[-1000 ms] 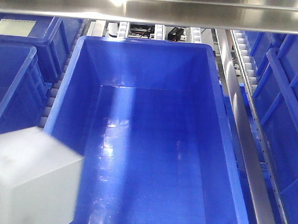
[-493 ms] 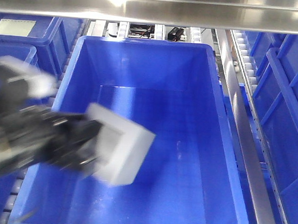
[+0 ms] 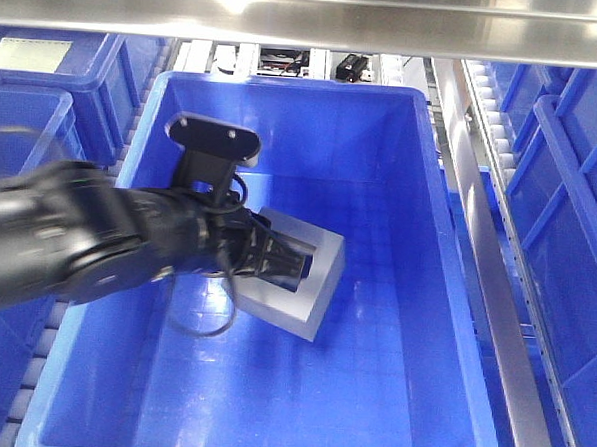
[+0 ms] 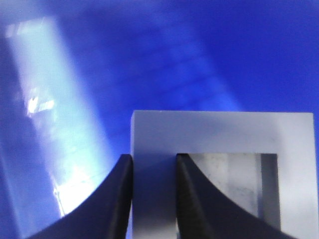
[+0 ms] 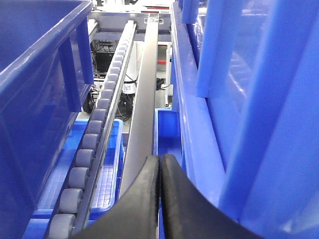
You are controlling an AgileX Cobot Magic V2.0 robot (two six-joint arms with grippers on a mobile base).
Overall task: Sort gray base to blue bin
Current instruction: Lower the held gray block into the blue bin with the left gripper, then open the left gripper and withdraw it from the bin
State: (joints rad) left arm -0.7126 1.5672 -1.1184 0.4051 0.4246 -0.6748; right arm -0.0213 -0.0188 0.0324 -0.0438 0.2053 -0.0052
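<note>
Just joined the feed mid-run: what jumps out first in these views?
The black left arm reaches from the left into the big blue bin, with the gray base tilted at its tip, recess toward the arm. In the left wrist view, the left gripper pinches one wall of that base. The right gripper sits shut beside a roller rail, off to the side.

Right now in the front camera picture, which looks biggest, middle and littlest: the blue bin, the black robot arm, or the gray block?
1. blue bin
2. black robot arm, though it is nearer the camera
3. gray block
</note>
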